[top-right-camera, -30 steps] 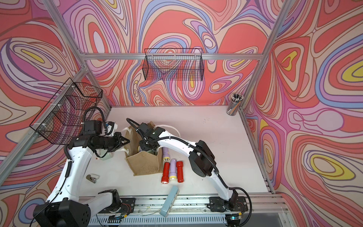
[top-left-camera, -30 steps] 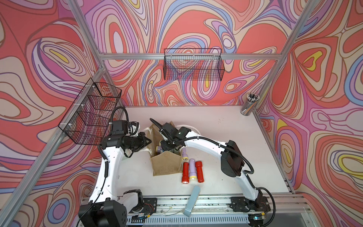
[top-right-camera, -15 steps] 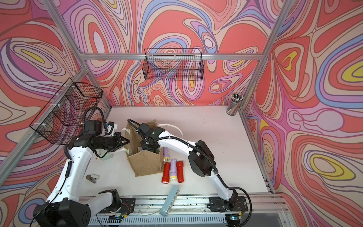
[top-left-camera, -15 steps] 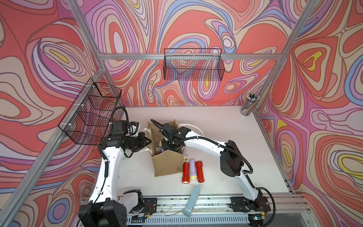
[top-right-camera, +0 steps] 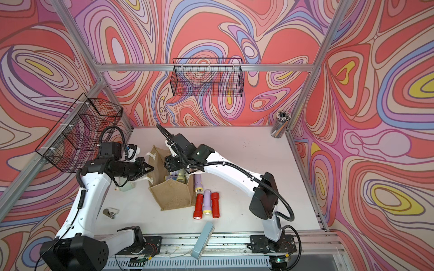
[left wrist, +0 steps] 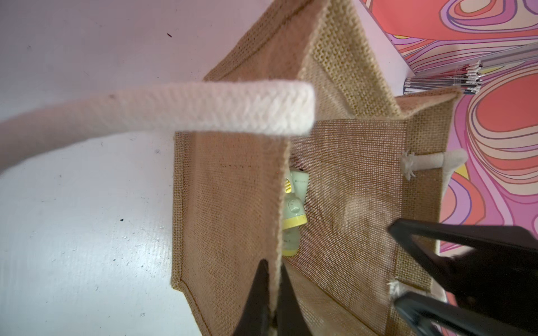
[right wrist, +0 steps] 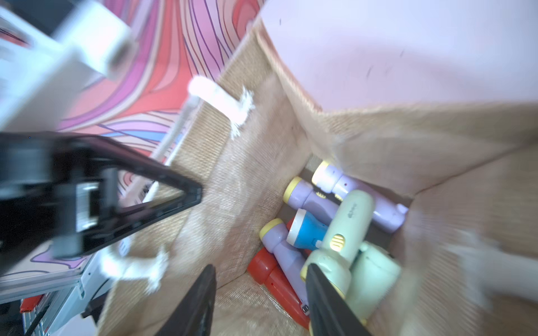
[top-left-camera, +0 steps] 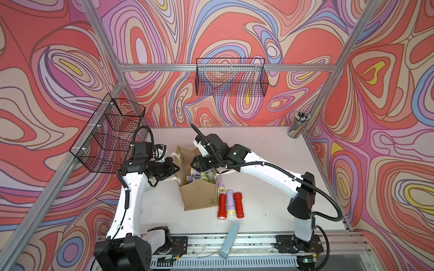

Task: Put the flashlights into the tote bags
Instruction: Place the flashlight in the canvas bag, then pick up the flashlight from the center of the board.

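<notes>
Flashlights [top-left-camera: 199,175] lie piled in the tote bag [top-left-camera: 198,198] mid-desk in a top view, left fingers [left wrist: 257,296] pinch its rim closed in the left wrist view, and right fingers [right wrist: 323,299], parted and empty in the right wrist view, should rise straight out.

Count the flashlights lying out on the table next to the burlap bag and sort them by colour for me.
Red flashlights: 2
Lilac flashlights: 2
Total: 4
A pale green thing on the other side of the bag is half hidden, so I left it out.
</notes>
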You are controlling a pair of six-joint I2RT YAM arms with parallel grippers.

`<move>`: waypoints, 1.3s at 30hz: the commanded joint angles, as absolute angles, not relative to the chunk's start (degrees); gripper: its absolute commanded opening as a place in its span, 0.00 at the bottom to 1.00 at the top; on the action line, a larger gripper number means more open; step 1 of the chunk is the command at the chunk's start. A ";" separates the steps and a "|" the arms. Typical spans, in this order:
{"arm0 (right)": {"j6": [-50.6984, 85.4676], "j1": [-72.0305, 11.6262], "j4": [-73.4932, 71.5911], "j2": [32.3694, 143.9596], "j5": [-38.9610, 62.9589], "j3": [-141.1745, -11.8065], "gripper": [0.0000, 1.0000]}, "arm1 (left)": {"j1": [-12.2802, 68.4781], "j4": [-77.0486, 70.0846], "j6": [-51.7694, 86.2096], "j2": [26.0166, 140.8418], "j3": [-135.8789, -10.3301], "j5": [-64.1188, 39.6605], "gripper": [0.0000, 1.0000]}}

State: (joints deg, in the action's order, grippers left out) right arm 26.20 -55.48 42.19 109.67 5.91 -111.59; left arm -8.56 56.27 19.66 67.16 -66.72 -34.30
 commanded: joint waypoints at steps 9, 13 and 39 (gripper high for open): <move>23.47 -55.03 44.12 93.34 -13.55 -101.82 0.56 | -9.65 59.33 15.96 69.01 -71.66 -30.28 0.08; 25.27 -52.73 46.00 87.33 -19.23 -96.63 0.55 | -11.28 59.13 15.95 69.24 -71.64 -31.93 0.08; 44.29 -34.00 25.27 87.04 9.11 -62.09 0.51 | -12.61 58.45 16.44 67.86 -69.29 -35.06 0.06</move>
State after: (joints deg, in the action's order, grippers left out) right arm 41.71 -34.04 34.65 84.40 1.69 -62.00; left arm -12.01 58.94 17.15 69.12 -69.54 -33.43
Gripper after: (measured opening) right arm 0.510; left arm 0.065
